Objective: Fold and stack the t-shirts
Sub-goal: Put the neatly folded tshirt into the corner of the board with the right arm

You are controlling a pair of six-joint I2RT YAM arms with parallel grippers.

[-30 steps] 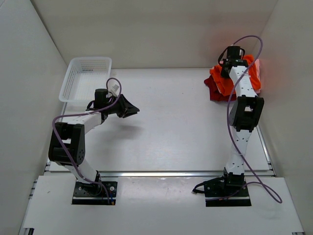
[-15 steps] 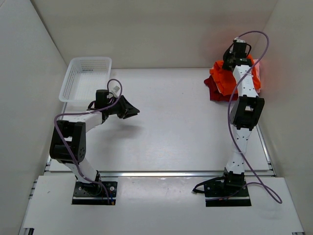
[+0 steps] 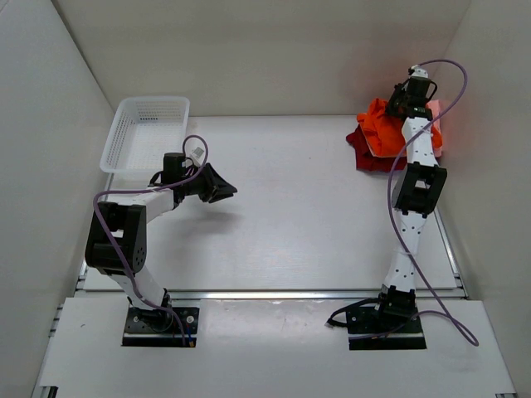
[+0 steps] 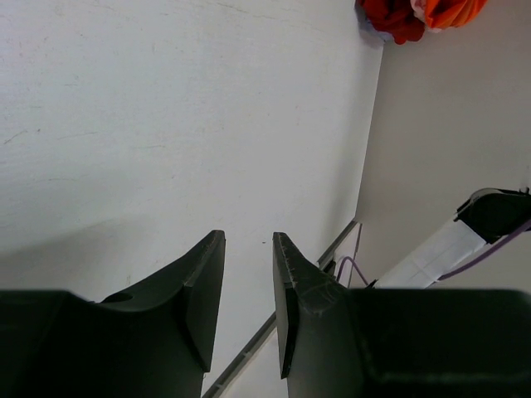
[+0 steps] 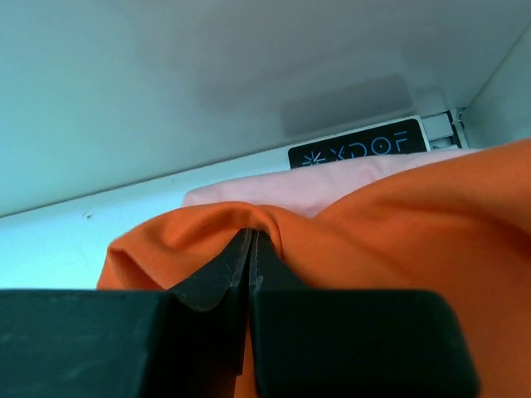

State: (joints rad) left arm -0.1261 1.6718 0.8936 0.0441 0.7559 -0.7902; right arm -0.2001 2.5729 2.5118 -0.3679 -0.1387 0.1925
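Right tool [image 5: 250,236] is clamping fully closed on a raised fold of the orange t-shirt [image 5: 398,232], with cloth bunching over both fingers. The heap is sitting in the far right corner of the tabletop [image 3: 307,191]. Orange is lying on top, the pink t-shirt [image 5: 315,186] is peeking out behind it against the wall, and the dark red t-shirt [image 3: 358,149] is poking out on the left edge. Everything is crumpled, so I'm not seeing a long axis on any of them.

Left tool [image 4: 249,240] is hanging over the left-middle of the tabletop near the basket [image 3: 124,133], jaws a narrow gap apart and gripping nothing. The heap is lying well apart from it, far across to its right.

The key relation is that the right arm is reaching almost fully stretched to that corner. I'm judging the cloth needs to go on toward the far right corner, where the right tool can let go.
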